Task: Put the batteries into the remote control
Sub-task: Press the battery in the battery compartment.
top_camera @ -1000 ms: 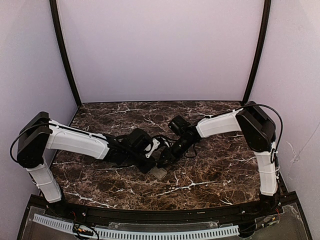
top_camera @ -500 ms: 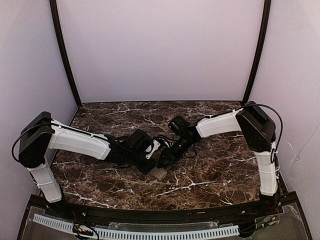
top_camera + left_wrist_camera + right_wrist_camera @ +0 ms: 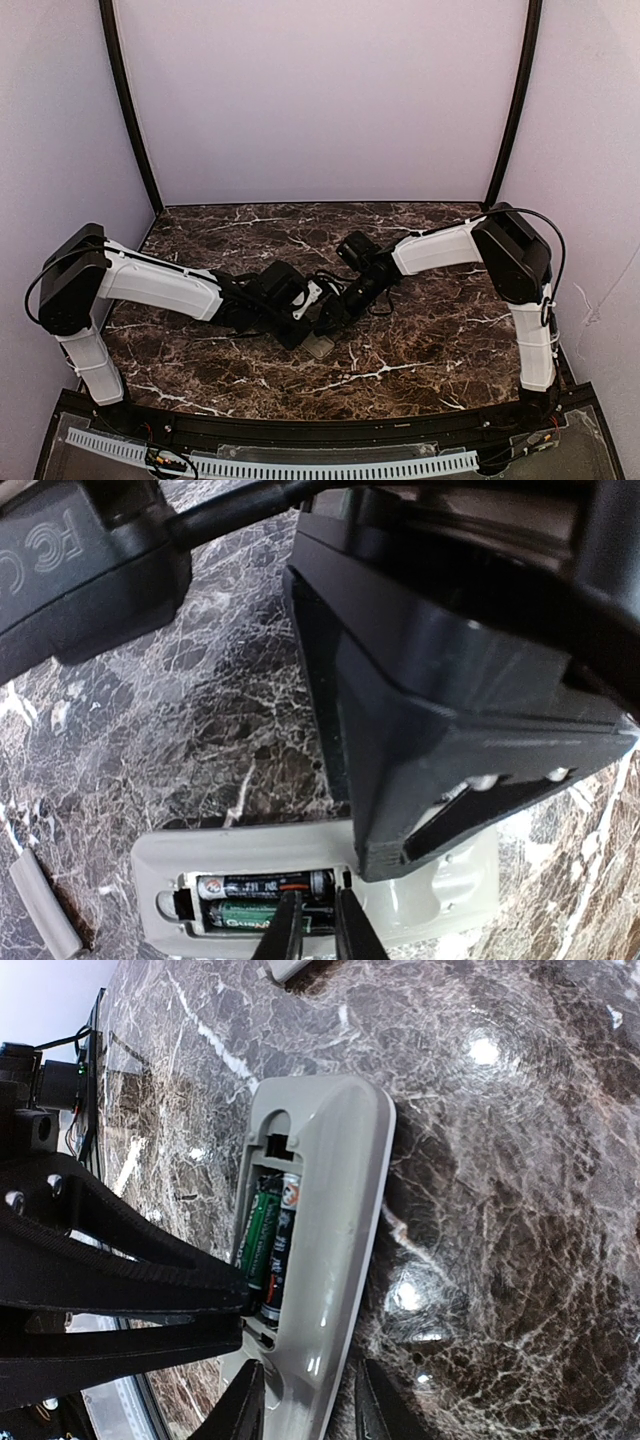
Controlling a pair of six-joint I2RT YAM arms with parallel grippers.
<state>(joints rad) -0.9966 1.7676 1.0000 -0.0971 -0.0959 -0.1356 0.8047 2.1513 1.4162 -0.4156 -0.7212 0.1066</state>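
- Now the left arm (image 3: 160,285) is sitting a touch lower than a second ago, its wrist having crept nearer the remote control (image 3: 318,347). The right arm (image 3: 435,250) and the remote are lying just where they were.
- The table (image 3: 430,340) is showing bare marble to the right of the two wrists, behind them, and in a band in front. Pale walls (image 3: 320,100) are closing it in at the back and sides, and its dark near edge is running not far in front of the remote.
- The remote is lying back-up at mid-table with its compartment open, right under both wrists, which are crowding together above it.
- The right gripper (image 3: 305,1410) is clasping the remote's end, one finger bearing on each long side.
- The left gripper (image 3: 318,932) is hanging over the open compartment. Its tips are pinched nearly together with nothing between them, and they are touching down on the green battery (image 3: 258,1230).
- The batteries (image 3: 262,886) are lying side by side inside the compartment, the black one beside the green one.
- A small grey piece (image 3: 40,915) is lying on the marble, apart from the remote.
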